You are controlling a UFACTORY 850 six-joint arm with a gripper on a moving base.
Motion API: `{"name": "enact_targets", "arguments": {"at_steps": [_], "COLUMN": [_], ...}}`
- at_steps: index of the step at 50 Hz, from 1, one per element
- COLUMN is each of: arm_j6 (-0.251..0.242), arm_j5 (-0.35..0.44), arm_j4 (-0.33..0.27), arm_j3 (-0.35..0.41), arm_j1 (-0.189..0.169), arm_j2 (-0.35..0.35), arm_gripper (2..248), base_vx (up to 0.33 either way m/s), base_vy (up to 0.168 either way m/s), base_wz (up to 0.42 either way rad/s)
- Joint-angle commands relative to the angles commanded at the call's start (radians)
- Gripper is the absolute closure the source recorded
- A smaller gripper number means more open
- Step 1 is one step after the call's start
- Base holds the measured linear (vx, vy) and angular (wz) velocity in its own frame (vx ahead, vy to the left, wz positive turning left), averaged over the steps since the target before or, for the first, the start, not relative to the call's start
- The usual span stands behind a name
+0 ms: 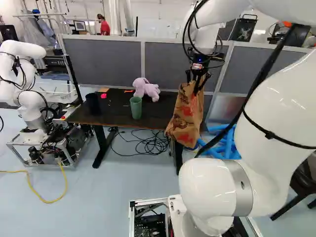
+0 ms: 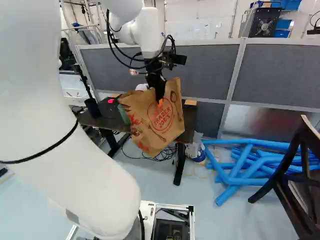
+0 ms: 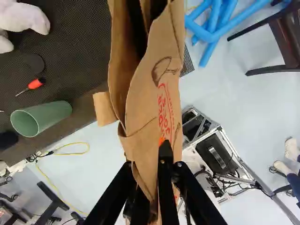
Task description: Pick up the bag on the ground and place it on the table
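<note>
My gripper [image 1: 196, 85] is shut on the rim of the brown paper bag [image 1: 185, 116] with red print. The bag hangs tilted in front of the dark table's [image 1: 116, 116] right end in the left base view, covering part of it in the right base view. In the wrist view the gripper [image 3: 152, 171] pinches the paper bag [image 3: 152, 93]; its open mouth shows folded walls, partly over the table [image 3: 79, 28] and its corner. Whether the bag touches the table cannot be told; its bottom is hidden in the wrist view.
On the table stand a green cup [image 1: 136, 107], a purple plush toy [image 1: 146, 89] and a dark container [image 1: 93, 103]. Blue tubes [image 2: 240, 167] and a dark chair [image 2: 295, 175] are to the right. Another robot [image 1: 29, 94] stands left; grey partitions [image 1: 106, 61] rise behind.
</note>
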Motion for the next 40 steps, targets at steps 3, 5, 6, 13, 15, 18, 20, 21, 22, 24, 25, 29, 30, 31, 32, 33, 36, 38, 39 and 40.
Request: {"name": "enact_targets", "arguments": {"at_steps": [3, 5, 6, 13, 15, 18, 20, 21, 22, 24, 25, 29, 30, 31, 32, 33, 36, 38, 39, 40], "arm_j6": [0.0, 0.0, 0.0, 0.0, 0.0, 0.0, 0.0, 0.0, 0.0, 0.0, 0.0, 0.0, 0.0, 0.0, 0.0, 0.0, 0.0, 0.0, 0.0, 0.0], "arm_j5": [0.0, 0.0, 0.0, 0.0, 0.0, 0.0, 0.001, 0.001, 0.002, 0.003, 0.003, 0.005, 0.006, 0.007, 0.007, 0.008, 0.01, 0.011, 0.012, 0.012], "arm_j4": [0.0, 0.0, 0.0, 0.0, 0.0, 0.0, 0.0, 0.0, 0.0, 0.0, 0.0, 0.0, 0.0, 0.0, 0.0, 0.0, 0.0, 0.0, 0.0, 0.0], "arm_j3": [-0.013, -0.022, -0.027, -0.058, -0.067, -0.081, -0.09, -0.095, -0.099, -0.108, -0.113, -0.131, -0.136, -0.14, -0.145, -0.149, -0.163, -0.172, -0.177, -0.181], "arm_j1": [0.001, 0.001, 0.001, 0.003, 0.003, 0.004, 0.004, 0.004, 0.004, 0.005, 0.005, 0.006, 0.006, 0.006, 0.006, 0.006, 0.007, 0.007, 0.007, 0.008], "arm_j2": [-0.013, -0.022, -0.026, -0.057, -0.066, -0.078, -0.087, -0.091, -0.095, -0.104, -0.108, -0.124, -0.128, -0.132, -0.137, -0.141, -0.153, -0.161, -0.165, -0.169], "arm_gripper": [229, 229, 229, 229, 229, 229, 229, 229, 229, 229, 229, 229, 229, 229, 229, 229, 229, 229, 229, 229], "base_vx": [0.0, 0.0, 0.0, 0.0, 0.0, 0.0, 0.0, 0.0, 0.0, 0.0, 0.0, 0.0, 0.0, 0.0, 0.0, 0.0, 0.0, 0.0, 0.0, 0.0], "base_vy": [0.0, 0.0, 0.0, 0.0, 0.0, 0.0, 0.0, 0.0, 0.0, 0.0, 0.0, 0.0, 0.0, 0.0, 0.0, 0.0, 0.0, 0.0, 0.0, 0.0], "base_wz": [0.0, 0.0, 0.0, 0.0, 0.0, 0.0, 0.0, 0.0, 0.0, 0.0, 0.0, 0.0, 0.0, 0.0, 0.0, 0.0, 0.0, 0.0, 0.0, 0.0]}}
